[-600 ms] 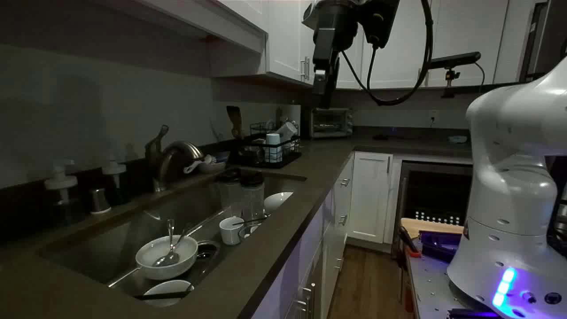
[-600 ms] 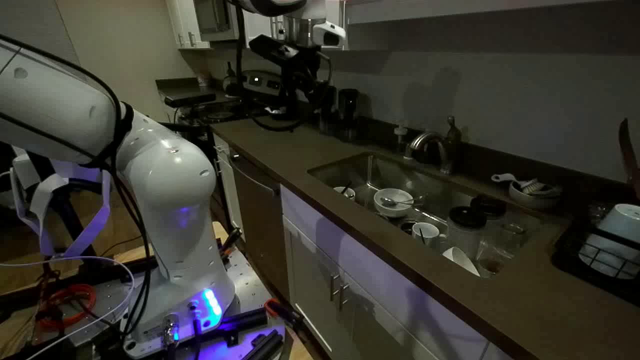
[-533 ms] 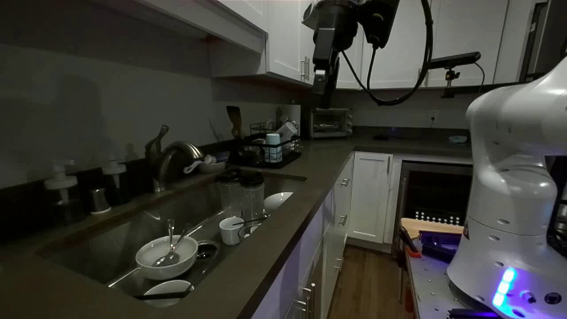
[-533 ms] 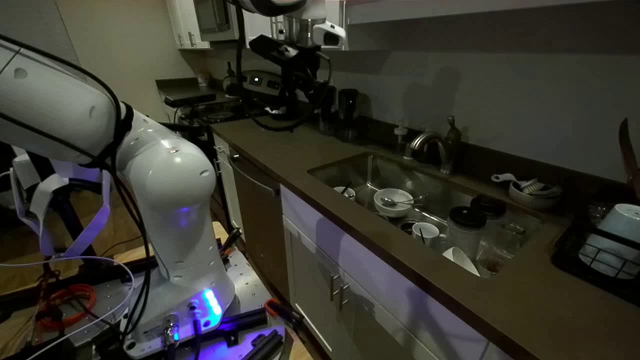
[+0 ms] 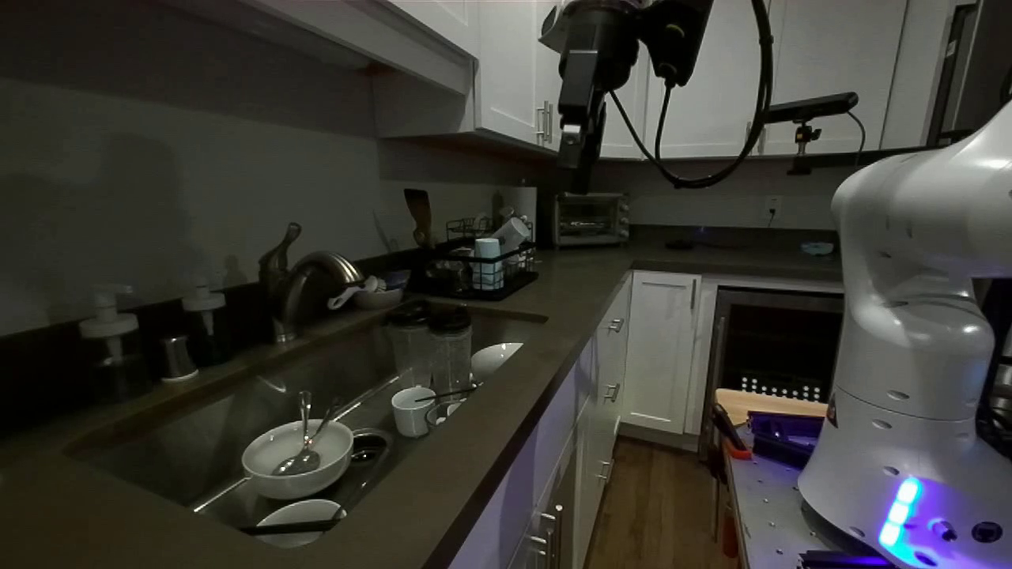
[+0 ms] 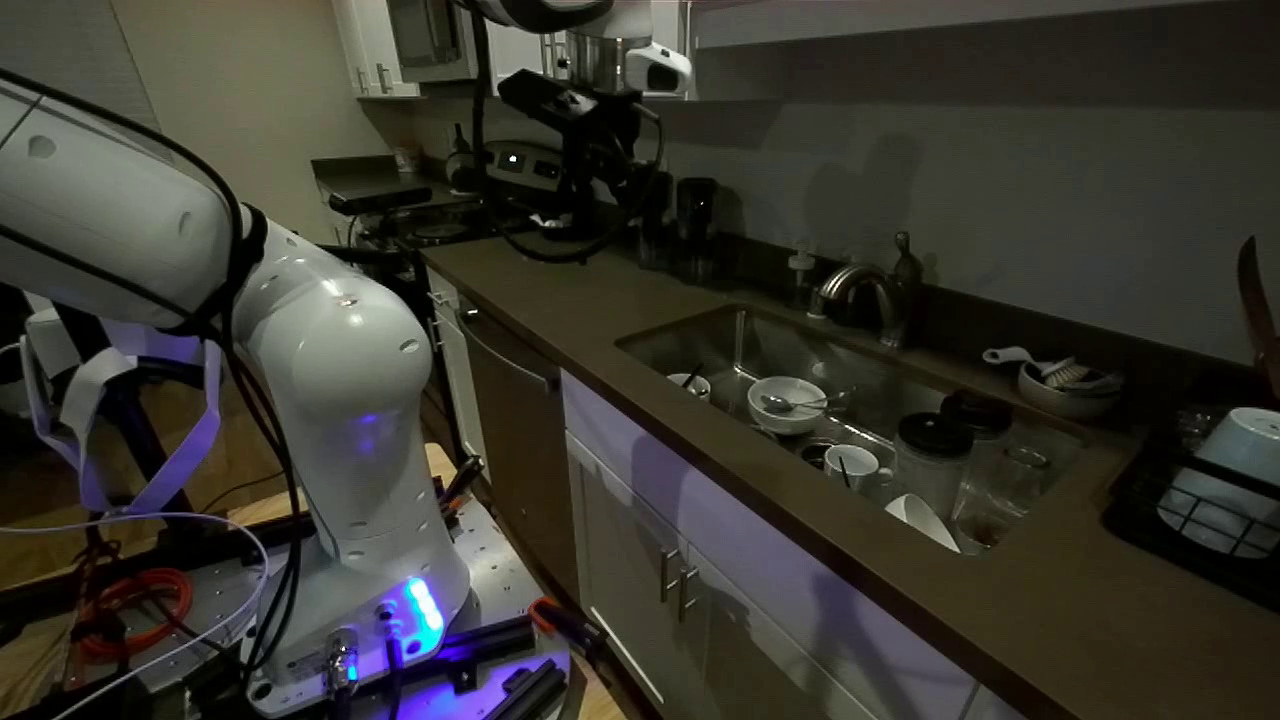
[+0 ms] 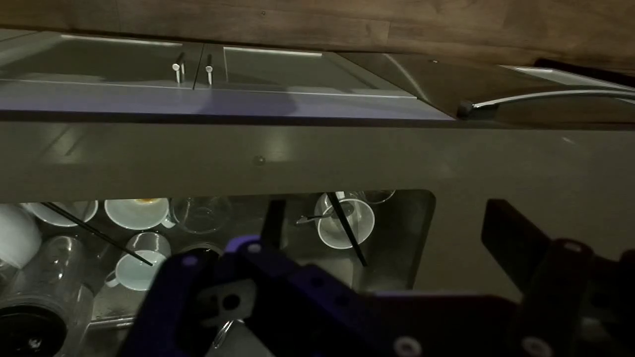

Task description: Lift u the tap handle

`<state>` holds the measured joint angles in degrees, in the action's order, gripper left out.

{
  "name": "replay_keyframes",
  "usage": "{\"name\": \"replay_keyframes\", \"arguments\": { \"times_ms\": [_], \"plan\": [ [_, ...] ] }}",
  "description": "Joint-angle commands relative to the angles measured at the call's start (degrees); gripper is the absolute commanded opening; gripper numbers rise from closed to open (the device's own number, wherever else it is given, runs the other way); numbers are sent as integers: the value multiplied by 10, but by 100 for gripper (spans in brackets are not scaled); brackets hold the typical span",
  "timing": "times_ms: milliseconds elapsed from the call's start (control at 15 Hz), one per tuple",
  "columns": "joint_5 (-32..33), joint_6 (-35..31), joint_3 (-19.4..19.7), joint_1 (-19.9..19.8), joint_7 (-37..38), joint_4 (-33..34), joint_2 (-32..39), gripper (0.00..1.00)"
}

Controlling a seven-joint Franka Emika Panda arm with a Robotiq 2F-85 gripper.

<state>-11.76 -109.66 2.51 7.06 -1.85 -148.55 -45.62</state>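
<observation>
Nearest item: gripper. Jaws well apart in wrist view, nothing held. Hangs high, pointing down, well above desk. No contact w/ anything noted. Step in hand, in my judgement: approach; lift not yet begun.

Next out: sink, loaded w/ tall lidded jars, a white bowl, etc. Rec.: cross at ht., don't descend until past jars, to avoid a knock.

Beyond: spout, arched, rear of desk. Prob. the main obstruction. Rec.: go over or round it, not thru the arch; soap pump near on one side, so keep sideways travel min.

Farther: tap handle, in both exterior views, at back of desk, just beside spout, to the rear, tilted w/ tip up. Not made out in wrist view. Whether at rest or part-raised: can't tell. Rec.: turn gripper so jaws straddle it, take it nr. the tip for leverage, close gently, then raise slowly along its pivot arc; no straight yank. Alt.: hook one jaw beneath & lift. Smooth metal may slip, est.

Farthest: wall, close behind tap handle. Rear clearance looks tight; check depth in both exterior views before closing. Lighting dim, so go slow w/ final align.
</observation>
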Motion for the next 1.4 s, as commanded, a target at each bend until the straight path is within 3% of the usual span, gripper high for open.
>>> {"name": "replay_keyframes", "arguments": {
  "times_ms": [0, 1067, 1333],
  "plan": [
    [-7, 3, -8, -11, -6, 2, 1, 100],
    [-7, 3, -8, -11, -6, 2, 1, 100],
    [-1, -62, -8, -17, -13, 13, 39, 100]
  ]
}}
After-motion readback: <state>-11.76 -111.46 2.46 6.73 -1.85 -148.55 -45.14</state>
